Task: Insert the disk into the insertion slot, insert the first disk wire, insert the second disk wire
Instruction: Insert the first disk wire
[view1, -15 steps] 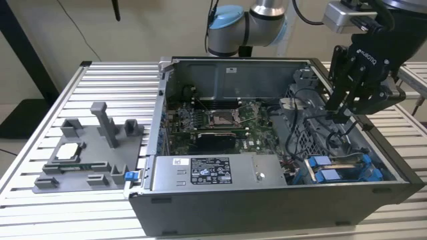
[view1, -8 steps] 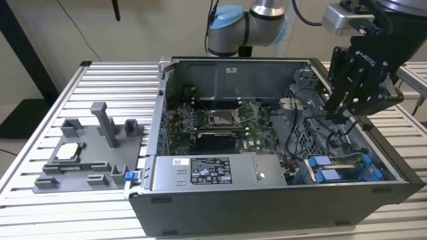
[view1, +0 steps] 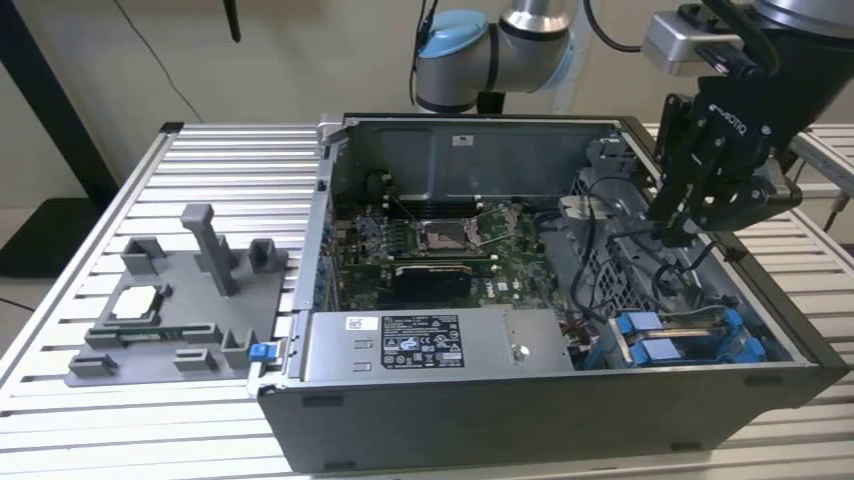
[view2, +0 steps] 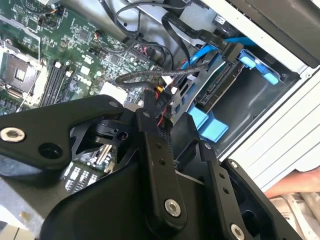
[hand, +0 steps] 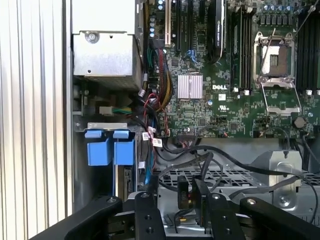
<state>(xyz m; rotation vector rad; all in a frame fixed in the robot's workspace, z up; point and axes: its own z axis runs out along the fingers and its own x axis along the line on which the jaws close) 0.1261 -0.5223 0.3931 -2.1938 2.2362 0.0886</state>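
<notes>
In the exterior view we see an open computer case (view1: 534, 405) lying on a slatted metal table (view1: 200, 160). The gripper (view1: 677, 235) hangs inside the case by the wall on the exterior view's right, low over a tangle of black cables, its fingers wide open. The insertion slot (view1: 627, 345) sits in the case's near corner on the exterior view's right. The disk (view1: 694, 325) appears to be seated between its blue rails. Beside the slot along the near wall is the grey power supply box (view1: 420, 345) with its sticker, and the motherboard (view1: 441, 240) covers the case floor beyond it. A grey fixture (view1: 174, 300) rests on the table near its edge on the exterior view's left.

In the second wrist view the fingers (view2: 149, 107) of the gripper (view2: 170, 112) are open near a black disk wire plug (view2: 165, 102) with red and yellow leads. Just past it lies the insertion slot (view2: 212, 125), with the disk (view2: 220, 87) a dark slab between the blue parts. A blue data cable (view2: 205, 55) runs over the disk; whether it is plugged in we cannot tell.

In the first wrist view the gripper (hand: 192, 197) is open near the disk wire plug (hand: 182, 192) above a perforated metal plate. The insertion slot (hand: 110, 147) shows two blue tabs next to the power supply box (hand: 102, 50), well apart from the plug.
</notes>
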